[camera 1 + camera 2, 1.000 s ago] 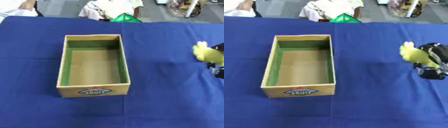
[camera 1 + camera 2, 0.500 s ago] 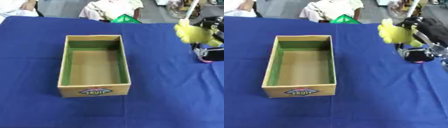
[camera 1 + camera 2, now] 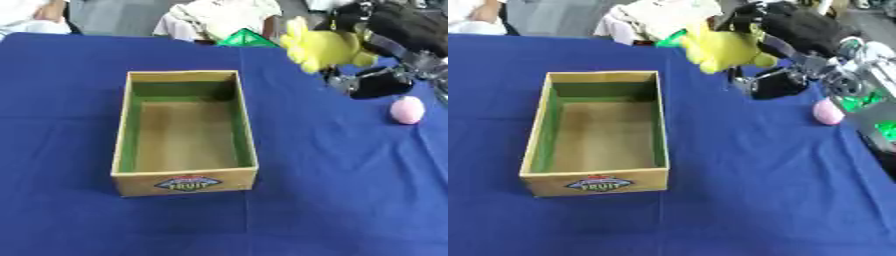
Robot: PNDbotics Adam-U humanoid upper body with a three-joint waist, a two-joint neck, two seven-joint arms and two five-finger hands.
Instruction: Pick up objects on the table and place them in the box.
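My right hand [image 3: 794, 30] comes in from the upper right and is shut on a yellow soft object [image 3: 721, 49], held in the air above the table, to the right of the box's far end. The open cardboard box [image 3: 185, 131] with green inner walls and a "FRUIT" label stands left of centre, with nothing visible inside. A small pink egg-shaped object [image 3: 407, 110] lies on the blue cloth at the right, below my arm. My left hand is out of sight.
The table is covered by a blue cloth [image 3: 341, 190]. A green triangular object [image 3: 247, 39] sits at the far edge. Beyond the far edge there is light clothing of people [image 3: 219, 15]. My silver forearm [image 3: 859, 75] crosses the right side.
My right hand has carried the yellow object up and to the left, toward the box. The pink object, hidden before, now shows on the cloth at the right.
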